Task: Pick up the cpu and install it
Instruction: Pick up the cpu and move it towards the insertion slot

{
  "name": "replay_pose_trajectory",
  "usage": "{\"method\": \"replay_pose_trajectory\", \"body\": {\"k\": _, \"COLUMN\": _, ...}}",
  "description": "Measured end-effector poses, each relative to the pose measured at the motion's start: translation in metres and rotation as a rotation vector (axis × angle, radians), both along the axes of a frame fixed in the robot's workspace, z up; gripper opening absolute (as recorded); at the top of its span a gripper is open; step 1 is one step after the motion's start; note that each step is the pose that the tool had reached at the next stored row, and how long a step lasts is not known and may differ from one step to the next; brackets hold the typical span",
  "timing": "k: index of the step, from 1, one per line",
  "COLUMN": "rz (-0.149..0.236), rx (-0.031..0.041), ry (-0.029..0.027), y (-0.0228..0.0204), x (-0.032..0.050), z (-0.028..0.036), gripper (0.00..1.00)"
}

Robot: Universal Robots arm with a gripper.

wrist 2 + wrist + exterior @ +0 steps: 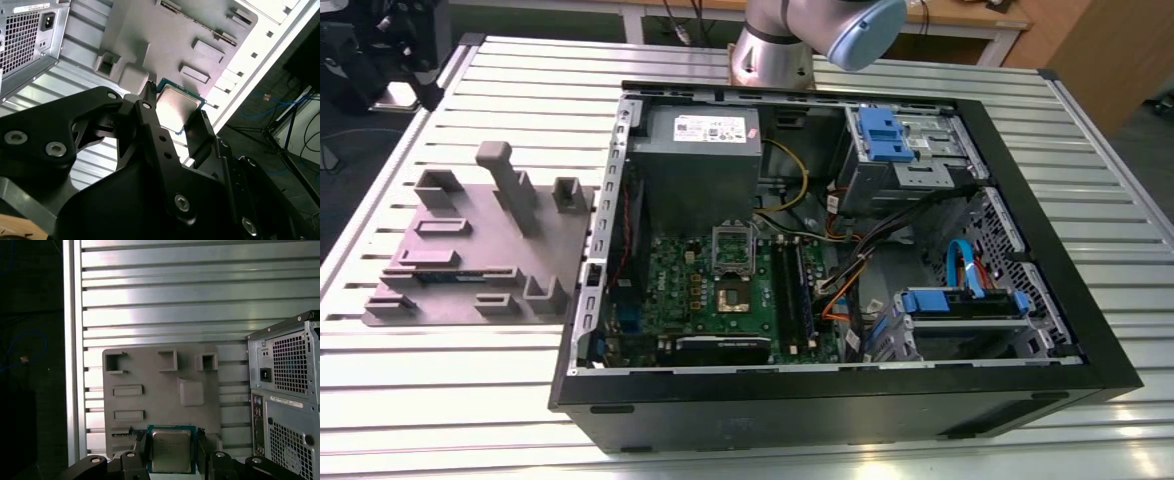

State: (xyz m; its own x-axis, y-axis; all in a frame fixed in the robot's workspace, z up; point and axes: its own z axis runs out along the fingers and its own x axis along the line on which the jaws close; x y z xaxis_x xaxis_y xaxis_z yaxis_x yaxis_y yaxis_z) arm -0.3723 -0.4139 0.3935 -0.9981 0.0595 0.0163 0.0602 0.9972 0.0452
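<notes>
The end effector (171, 449) is clamped on the cpu (171, 452). In both wrist views the square chip sits between the two black fingers (141, 447), one against each of two opposite sides, its silvery metal top facing the cameras and a thin green border showing around it. In the second wrist view the cpu (176, 106) is likewise pinched in the end effector (175, 112).

Behind the chip lies the grey tray (160, 380) with its raised blocks and shallow slots. The cpu looks large against those slots, so I judge it is held well above the tray, over one of its edges, and not resting on it.

The tray (494, 250) lies on the slatted tabletop (454, 400) near the exterior view's left edge, just beside the open computer case (854, 400), which fills the middle of the tabletop.

Inside the case the green motherboard (680, 270) lies flat. Its socket (731, 297) looks like a dark, empty square, with a silver metal frame (731, 243) beside it apparently swung open.

So the pick-up part looks done: the chip is in hand and off the tray. The install part is all left to do, since the cpu is well apart from the case and the socket holds nothing that I can see.
</notes>
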Motion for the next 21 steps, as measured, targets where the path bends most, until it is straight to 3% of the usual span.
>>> {"method": "replay_pose_trajectory", "body": {"k": 4, "rz": 0.0, "rx": 0.0, "ry": 0.0, "y": -0.0036, "x": 0.0, "z": 0.0, "gripper": 0.47}}
{"method": "replay_pose_trajectory", "body": {"k": 8, "rz": 0.0, "rx": -0.0001, "ry": 0.0001, "y": -0.0143, "x": 0.0001, "z": 0.0001, "gripper": 0.47}}
{"method": "replay_pose_trajectory", "body": {"k": 10, "rz": 0.0, "rx": -0.0001, "ry": 0.0001, "y": -0.0166, "x": 0.0023, "z": 0.0001, "gripper": 0.47}}
{"method": "replay_pose_trajectory", "body": {"k": 21, "rz": 0.0, "rx": 0.0001, "ry": 0.0, "y": -0.018, "x": 0.0477, "z": 0.0, "gripper": 0.47}}
